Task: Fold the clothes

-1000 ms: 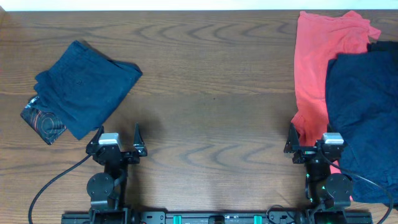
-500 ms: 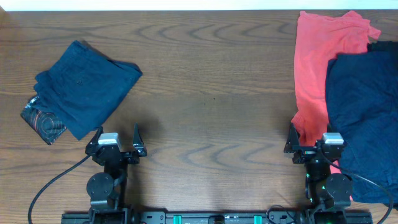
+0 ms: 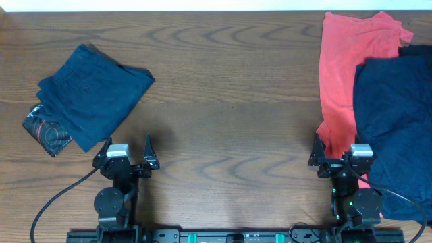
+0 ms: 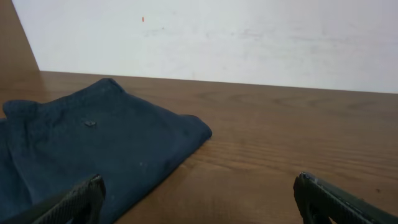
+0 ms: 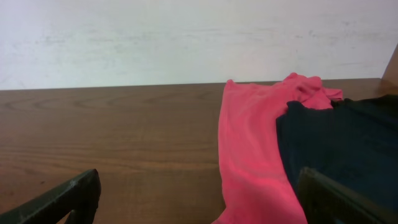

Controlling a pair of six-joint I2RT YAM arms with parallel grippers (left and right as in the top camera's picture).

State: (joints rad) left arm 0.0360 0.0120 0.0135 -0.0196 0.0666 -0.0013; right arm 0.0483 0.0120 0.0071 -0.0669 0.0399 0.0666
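— Two pairs of fingers, both spread wide and empty: the left fingers (image 4: 74, 199) and the right fingers (image 5: 68, 196) hover above the near edge of the tabletop (image 3: 229, 101).
— Where's the work?
— On the right side. A dark blue garment (image 3: 395, 115) lies unfolded over a red shirt (image 3: 341, 67). A folded navy bundle (image 3: 91, 94) rests far left and looks done.
— So the right arm goes first?
— I'd say so. Take the dark one, since it's on top. Pinch a single layer near an edge, drag it to the bare middle, and flatten it before any fold.
— Which camera helps?
— The right wrist shows the red hem running just beside its own finger. The overhead, too, shows the pile running out of frame on the right. It also shows a patterned piece (image 3: 44, 131) tucked under the bundle, which the left wrist misses.
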